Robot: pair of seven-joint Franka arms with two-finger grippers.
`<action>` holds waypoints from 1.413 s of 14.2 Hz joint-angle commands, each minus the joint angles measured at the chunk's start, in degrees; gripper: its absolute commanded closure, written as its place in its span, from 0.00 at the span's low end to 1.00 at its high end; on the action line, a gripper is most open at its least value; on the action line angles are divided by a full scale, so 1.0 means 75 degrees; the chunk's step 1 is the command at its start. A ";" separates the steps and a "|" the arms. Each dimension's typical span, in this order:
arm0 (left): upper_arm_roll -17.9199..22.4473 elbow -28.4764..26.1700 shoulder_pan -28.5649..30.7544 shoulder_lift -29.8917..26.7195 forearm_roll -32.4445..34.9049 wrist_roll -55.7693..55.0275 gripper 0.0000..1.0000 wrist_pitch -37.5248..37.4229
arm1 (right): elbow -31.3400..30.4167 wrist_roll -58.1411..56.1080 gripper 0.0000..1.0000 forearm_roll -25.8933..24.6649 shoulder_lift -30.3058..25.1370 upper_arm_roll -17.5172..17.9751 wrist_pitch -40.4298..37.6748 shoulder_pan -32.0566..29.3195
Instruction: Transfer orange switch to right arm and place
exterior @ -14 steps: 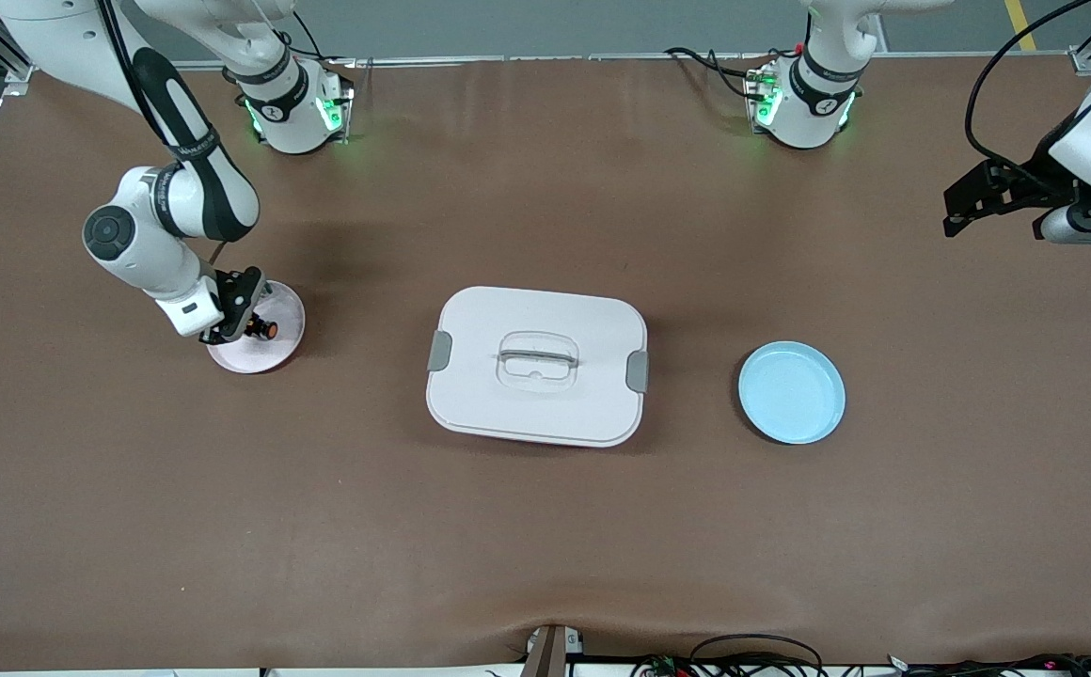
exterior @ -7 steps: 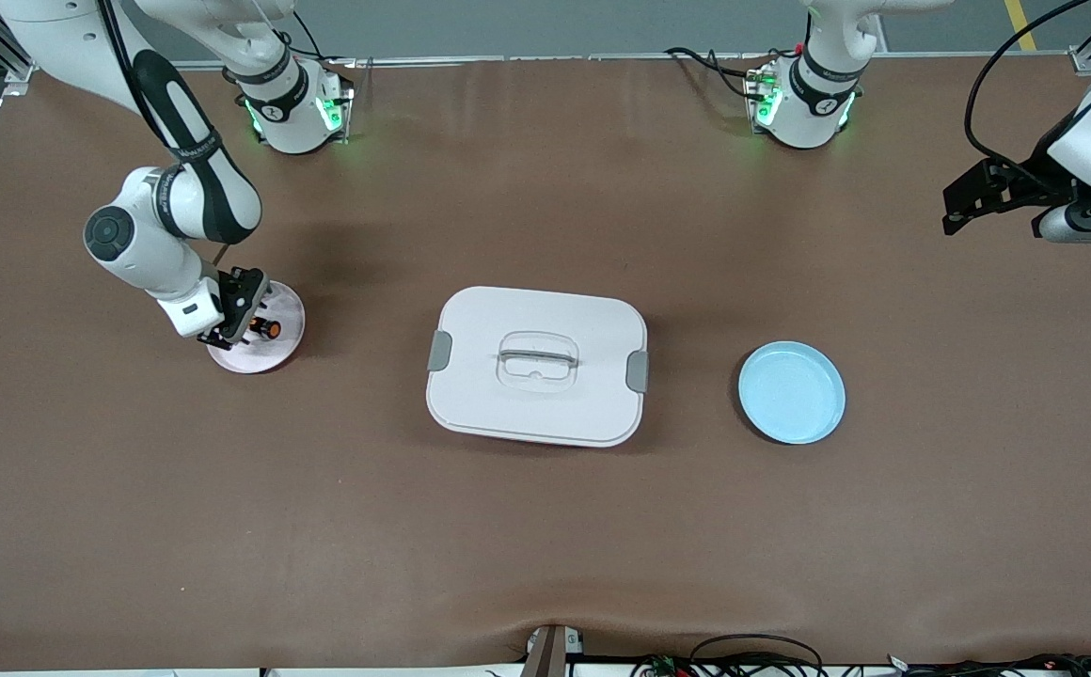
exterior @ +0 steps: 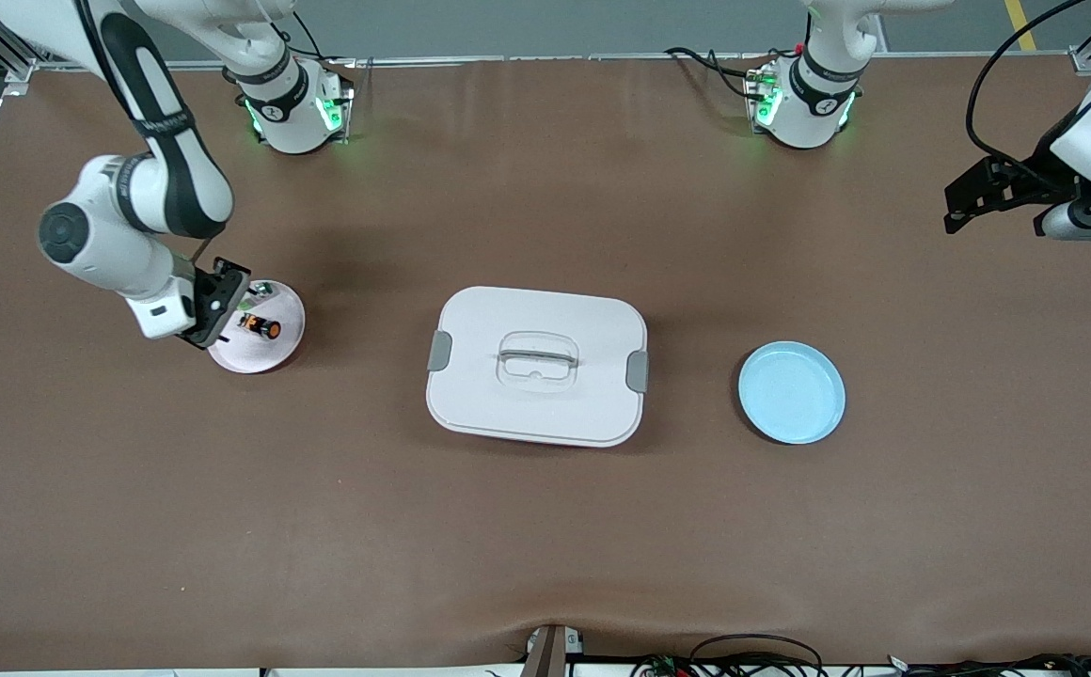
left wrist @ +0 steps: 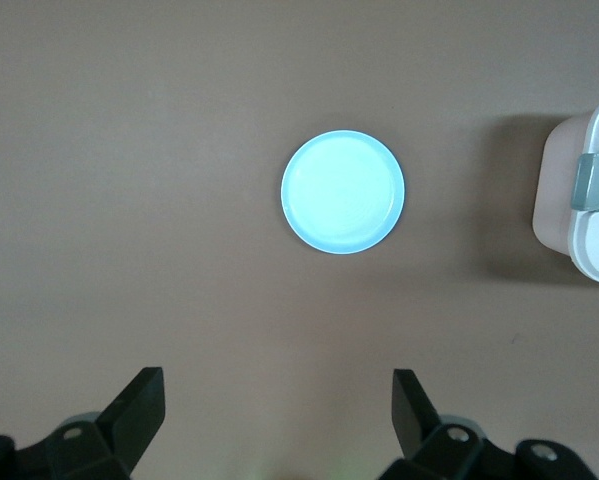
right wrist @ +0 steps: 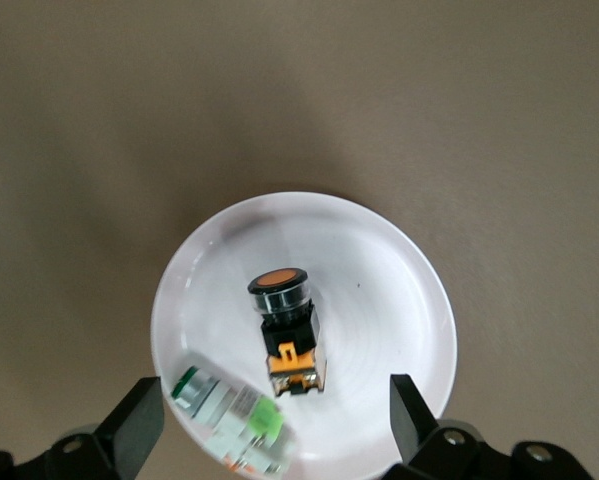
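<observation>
On the pale pink plate (exterior: pixel 273 350) at the right arm's end of the worktop (exterior: pixel 545 527), the orange switch (exterior: pixel 260 326) lies on its side beside a clear-and-green part (right wrist: pixel 234 415). Right claw (exterior: pixel 216 315) hangs over the plate's rim, fingers spread, holding nothing. Left claw (exterior: pixel 964 202) waits spread over bare worktop near the edge. Lidded white box (exterior: pixel 537 365) sits mid-worktop, blue plate (exterior: pixel 791 392) well apart from it, open room between.

- The right tool (exterior: pixel 216 310) hangs low over the surface near the right arm's end, fingers (right wrist: pixel 129 430) spread apart and empty, wrist bent downward.
- The left tool (exterior: pixel 964 202) waits high over the left arm's end, fingers (left wrist: pixel 139 405) also wide apart.
</observation>
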 commanded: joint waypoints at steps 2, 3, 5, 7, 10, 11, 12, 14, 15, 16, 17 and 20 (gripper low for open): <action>0.0001 -0.0087 -0.0030 -0.0151 -0.0004 0.0005 0.00 0.0012 | 0.1407 0.2213 0.00 -0.0301 -0.0206 0.0023 -0.2149 -0.0150; 0.0001 -0.0063 -0.0030 -0.0151 -0.0004 0.0005 0.00 0.0012 | 0.1689 0.2659 0.00 -0.0361 -0.0171 0.0023 -0.2479 -0.0196; 0.0001 -0.0040 -0.0030 -0.0140 -0.0016 0.0005 0.00 0.0012 | 0.1902 0.3993 0.00 -0.0373 -0.0171 0.0023 -0.2658 -0.0337; 0.0001 -0.0040 -0.0030 -0.0151 -0.0039 -0.0006 0.00 0.0012 | 0.1949 0.5586 0.00 -0.0420 -0.0194 0.0023 -0.2669 -0.0408; 0.0001 0.0030 -0.0006 -0.0151 -0.0039 0.0005 0.00 0.0012 | 0.2265 0.6762 0.00 -0.0689 -0.0159 0.0023 -0.2681 -0.0408; 0.0001 0.0031 -0.0006 -0.0151 -0.0039 0.0005 0.00 0.0012 | 0.2336 0.7172 0.00 -0.0701 -0.0159 0.0023 -0.2693 -0.0419; 0.0001 0.0031 -0.0006 -0.0151 -0.0039 0.0005 0.00 0.0000 | 0.2371 0.7535 0.00 -0.0701 -0.0148 0.0023 -0.2681 -0.0431; 0.0001 0.0031 0.0017 -0.0163 -0.0039 0.0005 0.00 0.0000 | 0.2453 0.7855 0.00 -0.0794 -0.0148 0.0023 -0.3019 -0.0431; 0.0001 0.0031 0.0029 -0.0175 -0.0039 0.0017 0.00 -0.0012 | 0.2616 0.7855 0.00 -0.0992 -0.0136 0.0034 -0.3114 -0.0431; 0.0013 0.0042 0.0029 -0.0187 -0.0039 0.0029 0.00 -0.0046 | 0.2710 0.7855 0.00 -0.1238 -0.0124 0.0023 -0.3126 -0.0455; 0.0013 0.0031 0.0029 -0.0256 -0.0051 0.0006 0.00 -0.0070 | 0.2758 0.7867 0.00 -0.1356 -0.0112 0.0034 -0.3045 -0.0548; 0.0060 0.0031 0.0029 -0.0292 -0.0051 0.0005 0.00 -0.0094 | 0.3330 0.7856 0.00 -0.1252 -0.0007 0.0034 -0.3184 -0.0653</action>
